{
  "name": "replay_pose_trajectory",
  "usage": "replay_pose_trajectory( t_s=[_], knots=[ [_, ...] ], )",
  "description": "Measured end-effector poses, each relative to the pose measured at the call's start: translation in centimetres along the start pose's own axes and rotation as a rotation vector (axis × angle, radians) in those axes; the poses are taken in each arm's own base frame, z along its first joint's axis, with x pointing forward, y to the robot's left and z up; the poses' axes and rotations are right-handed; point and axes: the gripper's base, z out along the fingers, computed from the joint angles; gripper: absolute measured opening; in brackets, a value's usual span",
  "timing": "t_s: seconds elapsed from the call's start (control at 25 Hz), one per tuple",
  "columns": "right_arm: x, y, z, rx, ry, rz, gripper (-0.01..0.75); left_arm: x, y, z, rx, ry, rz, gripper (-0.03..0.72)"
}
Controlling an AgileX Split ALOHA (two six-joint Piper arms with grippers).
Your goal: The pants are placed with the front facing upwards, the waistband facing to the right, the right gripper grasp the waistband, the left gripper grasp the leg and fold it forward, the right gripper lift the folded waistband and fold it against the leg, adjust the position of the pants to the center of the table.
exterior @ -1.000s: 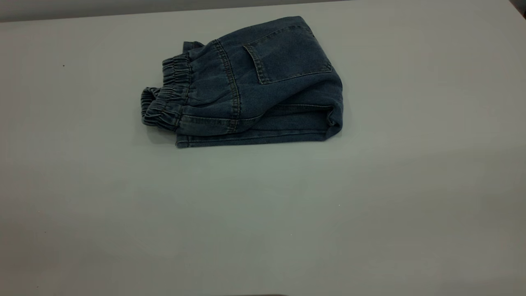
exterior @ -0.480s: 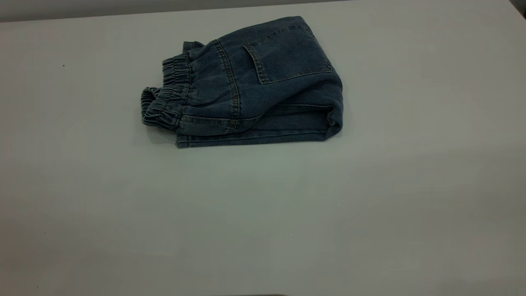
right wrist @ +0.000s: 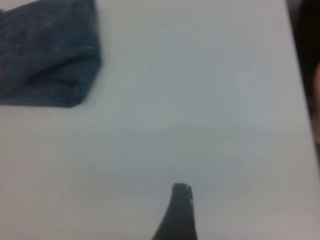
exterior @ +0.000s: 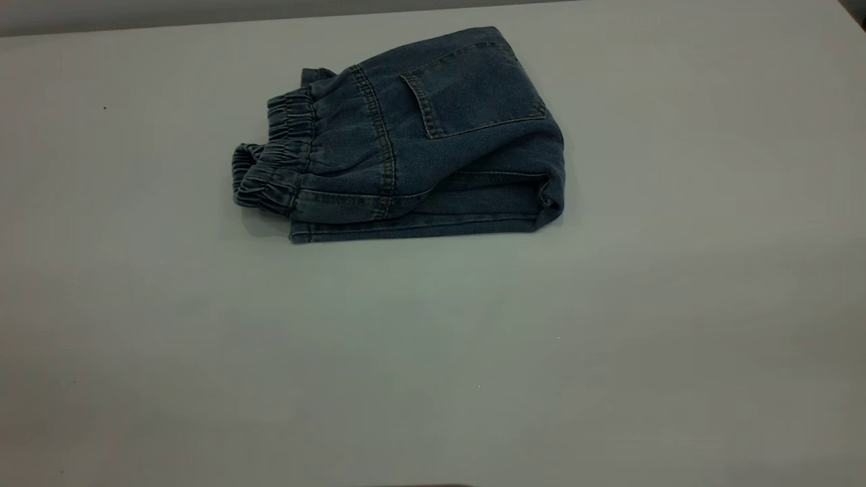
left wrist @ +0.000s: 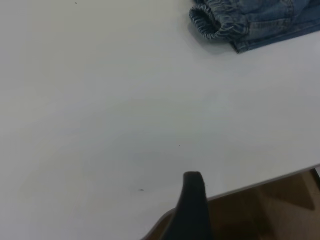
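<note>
The pants [exterior: 419,142] lie folded into a compact blue denim bundle on the far middle of the table [exterior: 433,352], square back pocket [exterior: 473,84] up. The gathered waistband [exterior: 277,162] is at the bundle's left end, resting on the leg layer. No gripper shows in the exterior view. In the left wrist view only a dark tip of my left gripper [left wrist: 192,200] shows, over the table's edge, far from the waistband [left wrist: 215,22]. In the right wrist view a black tip of my right gripper [right wrist: 180,210] hangs over bare table, well apart from the pants [right wrist: 45,55]. Neither touches the cloth.
Bare tabletop surrounds the bundle on all sides, widest toward the near edge. The left wrist view shows the table's edge [left wrist: 260,182] with brown floor [left wrist: 280,210] beyond it. The right wrist view shows another table edge [right wrist: 300,100] with a dark area past it.
</note>
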Motion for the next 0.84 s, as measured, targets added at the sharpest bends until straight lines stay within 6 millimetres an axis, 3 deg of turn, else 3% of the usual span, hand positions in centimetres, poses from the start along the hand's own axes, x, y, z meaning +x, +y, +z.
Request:
replay_pose_trajectory(
  t_s=[0.2,0.84],
  knots=[
    [0.02,-1.11,-0.07,0.122,-0.004,0.097,0.587,0.0,0.0,0.0,0.0,0.0,0.0,0.587],
    [0.01,-1.17,-0.08,0.129,-0.006,0.114,0.57,0.0,0.0,0.0,0.0,0.0,0.0,0.587]
  ],
)
